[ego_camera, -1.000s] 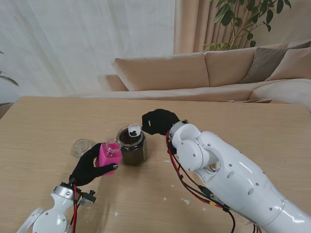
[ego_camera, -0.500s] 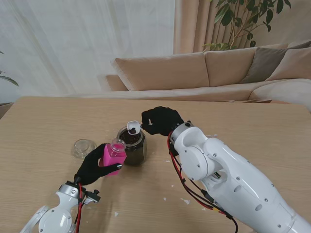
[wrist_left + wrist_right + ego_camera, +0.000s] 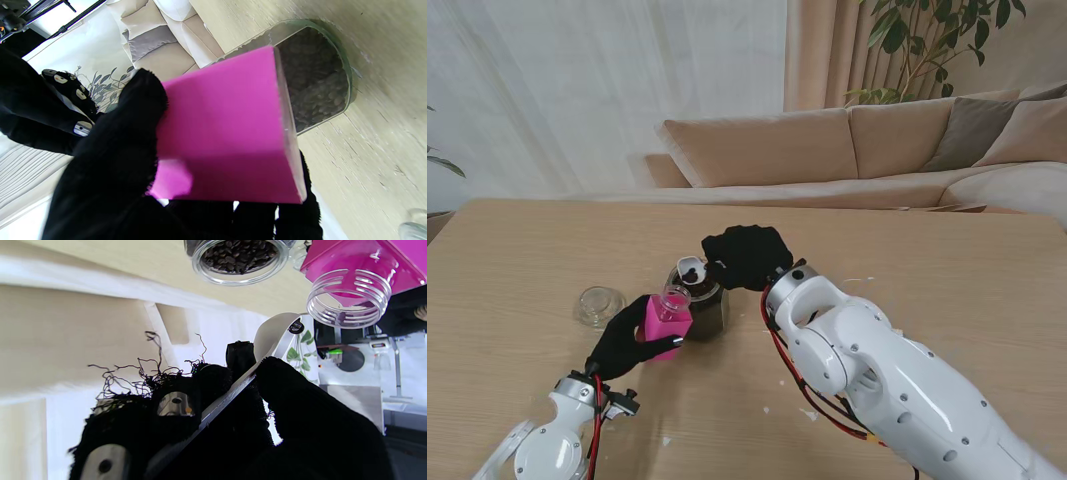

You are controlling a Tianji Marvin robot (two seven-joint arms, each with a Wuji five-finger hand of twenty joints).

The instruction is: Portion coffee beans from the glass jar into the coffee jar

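Since the earlier stand pictures, the left hand [image 3: 623,340] had moved the pink coffee jar [image 3: 668,313] slightly toward the middle of the frame, so that its clear mouth now stood just beside the glass jar [image 3: 699,305], overlapping its left edge in the stand view. The right hand [image 3: 745,256] had shifted left as well, bringing the white spoon [image 3: 691,268] from over the glass jar's far rim closer to the pink jar's mouth.

The left fingers [image 3: 110,156] were clamped around the pink coffee jar [image 3: 227,133], thumb on one flat side and the others around the opposite side, holding it tilted and clear of the table. The right fingers [image 3: 300,406] were pinched on the spoon's handle [image 3: 230,396].

The glass jar [image 3: 238,260] stood open on the table, centre of the stand frame, well filled with dark coffee beans [image 3: 238,251]. The spoon bowl held a few dark beans [image 3: 691,272]. The coffee jar's threaded mouth [image 3: 348,298] was open; whether beans lay inside could not be told. A small clear lid [image 3: 599,302] lay on the table at left centre, apart from both jars.
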